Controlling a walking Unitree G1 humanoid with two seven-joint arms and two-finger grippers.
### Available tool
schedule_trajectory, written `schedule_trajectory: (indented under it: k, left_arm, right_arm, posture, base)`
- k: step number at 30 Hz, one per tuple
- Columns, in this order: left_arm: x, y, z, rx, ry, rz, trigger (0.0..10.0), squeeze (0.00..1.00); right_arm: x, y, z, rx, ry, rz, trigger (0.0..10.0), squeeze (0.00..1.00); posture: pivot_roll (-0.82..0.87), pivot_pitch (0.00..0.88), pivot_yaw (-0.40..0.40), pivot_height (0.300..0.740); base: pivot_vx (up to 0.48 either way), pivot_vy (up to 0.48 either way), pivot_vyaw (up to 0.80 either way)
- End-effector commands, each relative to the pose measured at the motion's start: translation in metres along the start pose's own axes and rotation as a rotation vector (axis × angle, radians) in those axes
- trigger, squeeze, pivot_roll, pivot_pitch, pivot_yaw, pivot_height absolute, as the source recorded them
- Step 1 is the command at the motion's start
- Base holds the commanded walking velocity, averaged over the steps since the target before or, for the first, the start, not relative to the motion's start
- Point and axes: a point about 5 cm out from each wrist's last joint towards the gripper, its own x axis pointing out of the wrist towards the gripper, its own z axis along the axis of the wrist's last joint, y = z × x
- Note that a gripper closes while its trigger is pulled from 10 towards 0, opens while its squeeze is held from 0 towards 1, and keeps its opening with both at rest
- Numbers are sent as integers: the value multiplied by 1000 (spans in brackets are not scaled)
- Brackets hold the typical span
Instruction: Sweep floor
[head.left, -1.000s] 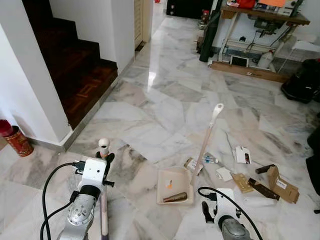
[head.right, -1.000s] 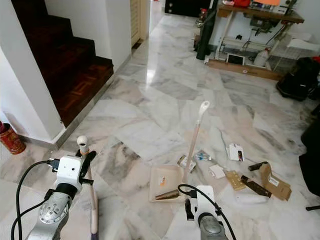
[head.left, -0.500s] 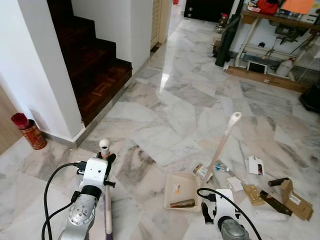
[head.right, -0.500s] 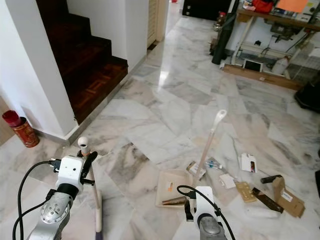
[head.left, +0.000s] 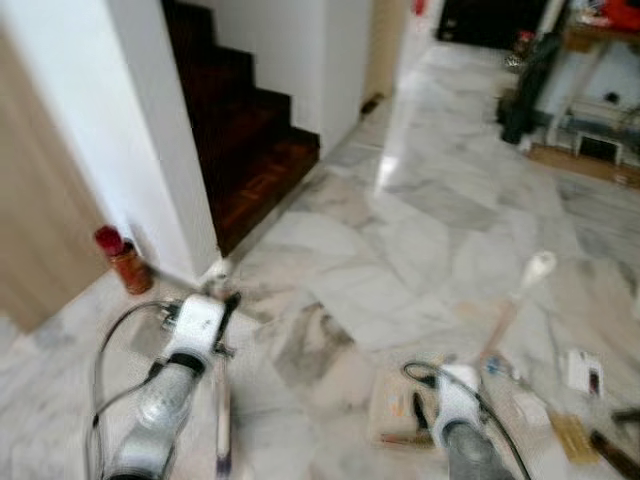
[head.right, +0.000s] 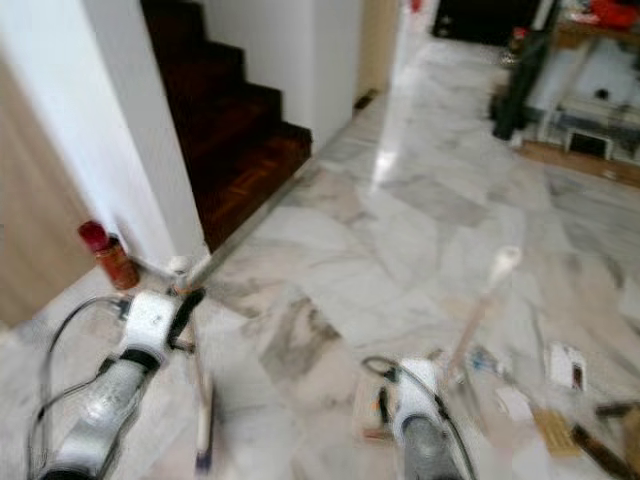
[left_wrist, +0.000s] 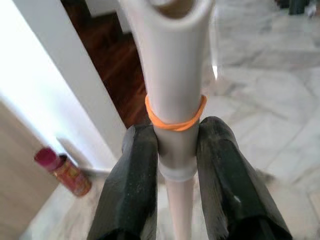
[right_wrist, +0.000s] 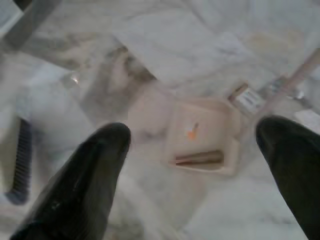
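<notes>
1. Black fingers of my left tool (left_wrist: 176, 165) are clamped on the pale broom handle (left_wrist: 172, 75), just below its orange rubber band (left_wrist: 175, 116); in the left eye frame that tool sits lower left.
2. My right tool (right_wrist: 192, 175) is spread wide with nothing between its fingers, hovering above the beige dustpan (right_wrist: 202, 135) at lower centre-right.
3. Compared with half a second ago the whole picture has swung left and blurred: more white wall and the red canister (head.left: 125, 262) show now, and the litter has slid to the right edge. I read that as the camera turning, not the things moving.
4. Count: one broom, one dustpan holding two bits, one upright dustpan handle (head.left: 515, 305), several scattered scraps (head.left: 580, 370) I can't number in the blur.
</notes>
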Motion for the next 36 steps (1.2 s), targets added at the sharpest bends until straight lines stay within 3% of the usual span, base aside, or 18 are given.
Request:
schedule_trajectory:
  k: [1,17,24,31,36]
  left_arm:
    - [9,-6,17,1,-76,-13,10000,0]
    - [3,-9,10,-19,-74,3,10000,0]
    - [4,-11,10,-26,-70,6,10000,0]
    - [5,-13,9,-32,-68,4,10000,0]
    - [4,-12,9,-31,-68,9,10000,0]
  right_arm:
    - [-1,-15,-5,-9,17,-36,10000,0]
    - [1,-16,7,-16,-37,-36,10000,0]
    - [5,-23,42,-3,-183,-83,10000,0]
    - [6,-9,67,17,-291,12,10000,0]
    - [4,-8,82,-19,-384,-8,10000,0]
  posture:
    - [89,0,6,740]
    - [75,0,-33,740]
    - [58,0,-41,740]
    - [52,0,-45,740]
    - [60,0,-46,740]
  base:
    - [0,0,0]
    - [0,0,0]
    - [0,0,0]
    - [0,0,0]
    - [0,0,0]
